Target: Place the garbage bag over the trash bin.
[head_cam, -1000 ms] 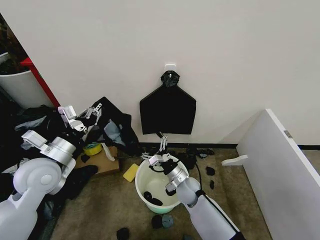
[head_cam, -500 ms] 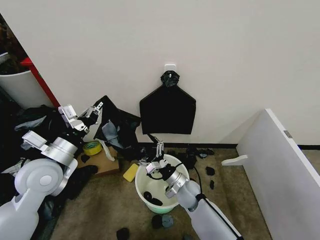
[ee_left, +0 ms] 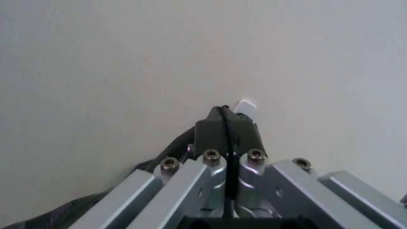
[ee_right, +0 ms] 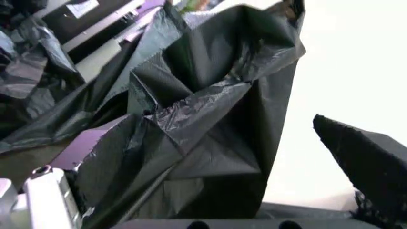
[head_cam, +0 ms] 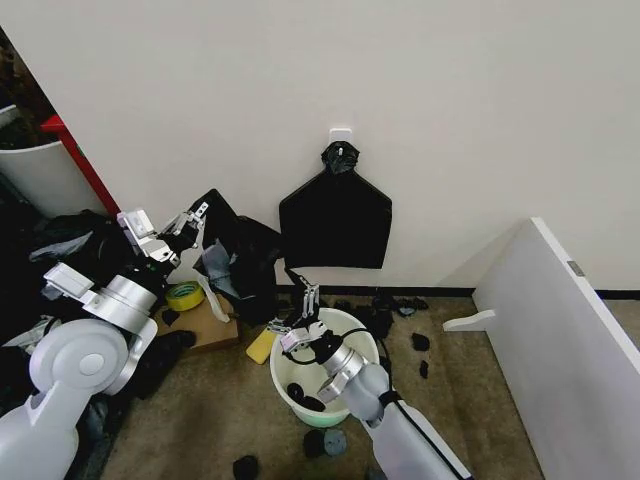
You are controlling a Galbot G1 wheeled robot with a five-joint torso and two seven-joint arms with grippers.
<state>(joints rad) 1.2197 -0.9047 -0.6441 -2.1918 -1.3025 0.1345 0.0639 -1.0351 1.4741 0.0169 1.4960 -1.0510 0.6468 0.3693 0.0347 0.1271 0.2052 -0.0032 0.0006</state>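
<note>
Black film: the garbage bag (head_cam: 238,262) is thin, glossy and heavily creased — it hangs between the two arms, up against the wall and left of the trash bin (head_cam: 325,372), with none of it over the rim yet.
Left gripper (head_cam: 192,220): raised near the wall, holding the bag's upper corner; in the left wrist view its fingers (ee_left: 216,131) are pressed together with a dark edge of film pinched between them.
Right gripper (head_cam: 304,297): just above the bin's far-left rim, at the bag's lower edge. Folds of the bag (ee_right: 203,119) lie right in front of it in the right wrist view, but its fingers are open, not clamped on the film.
Bin: cream-white, pale green at the base, standing upright on the floor with a few small black lumps (head_cam: 300,395) inside.
Risk, slipping: the film is slick and thin — a tug from either arm could pull it out of the pinch.
Risk, mouth closed: the bag looks folded on itself, so it may land on the rim as a wad rather than opening around it.
Risk, bin tipping: the right arm sits close to the rim; a nudge could shove or tilt the light bin.
</note>
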